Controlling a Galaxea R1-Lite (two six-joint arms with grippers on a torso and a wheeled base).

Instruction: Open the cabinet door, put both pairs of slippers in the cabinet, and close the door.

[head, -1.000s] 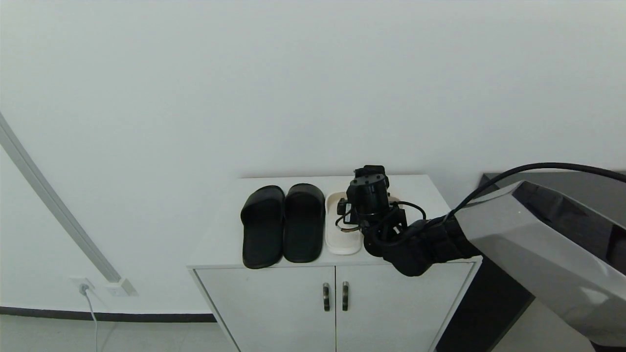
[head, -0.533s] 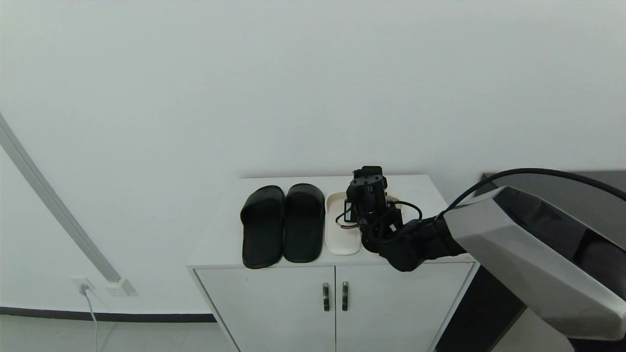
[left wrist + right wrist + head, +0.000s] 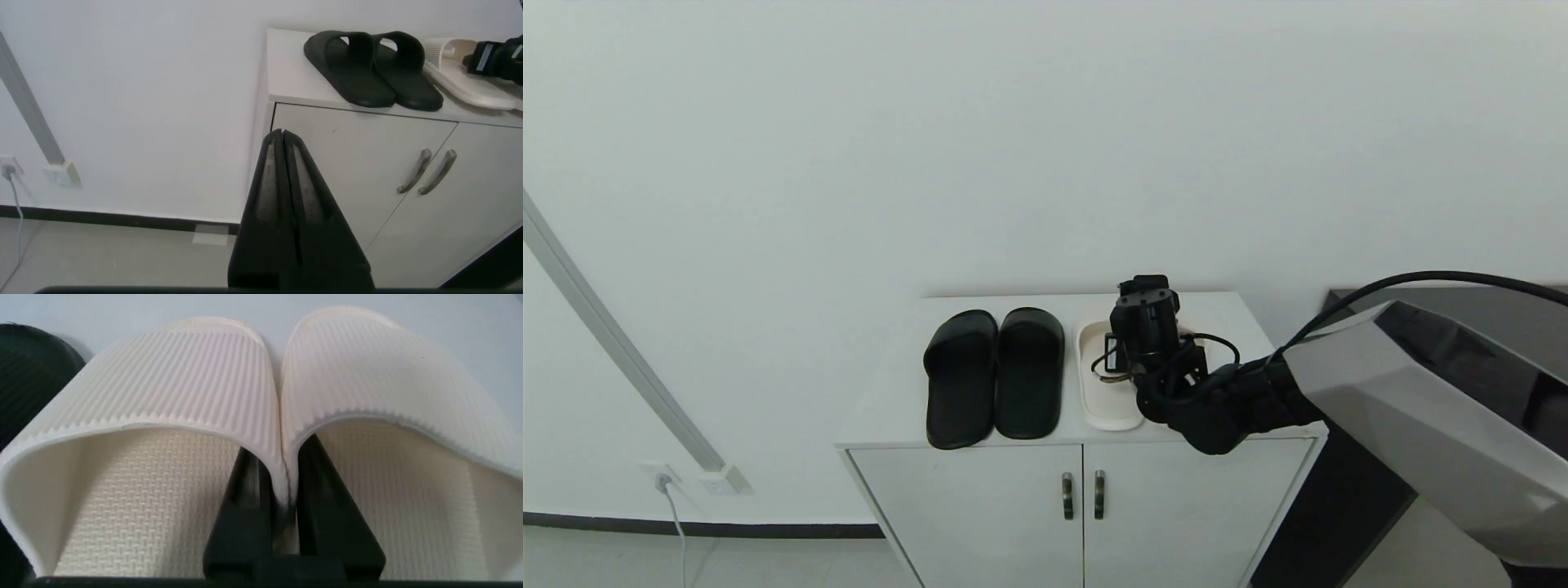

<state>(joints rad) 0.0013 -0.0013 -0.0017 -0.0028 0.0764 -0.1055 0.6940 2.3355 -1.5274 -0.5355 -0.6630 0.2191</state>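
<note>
Pinching the white slippers (image 3: 196, 384) by their meeting inner edges, the right end effector (image 3: 282, 510) has one of its fingers (image 3: 245, 514) tucked inside each shoe. It is closed down until the two adjoining strap walls are squeezed together between them. That grip looks chosen so that the pair can be carried as one piece. The pair lies on top of the cabinet (image 3: 980, 506), just right of centre in the lower half of the head view, toes toward the wall. The black slippers (image 3: 995, 376) sit side by side just to their left, touching each other and untouched by either arm.

Both doors are closed, their two handles (image 3: 1081, 494) flanking the centre seam (so the opening step appears not yet done). The left end effector (image 3: 282, 196) sits at the lower middle of the left wrist view. Its fingers are pressed flat together with nothing between them, and it is well short of the handles. Being free, it seems the likelier one to take the door.

The white straps are finely ribbed across their arch, and the footbeds carry a small dimpled grid. The material looks like soft moulded foam that should give under the squeeze. The black pair is matte and smoother, with rounded edges. The cabinet is plain white panelling with slim vertical bar handles.
</note>
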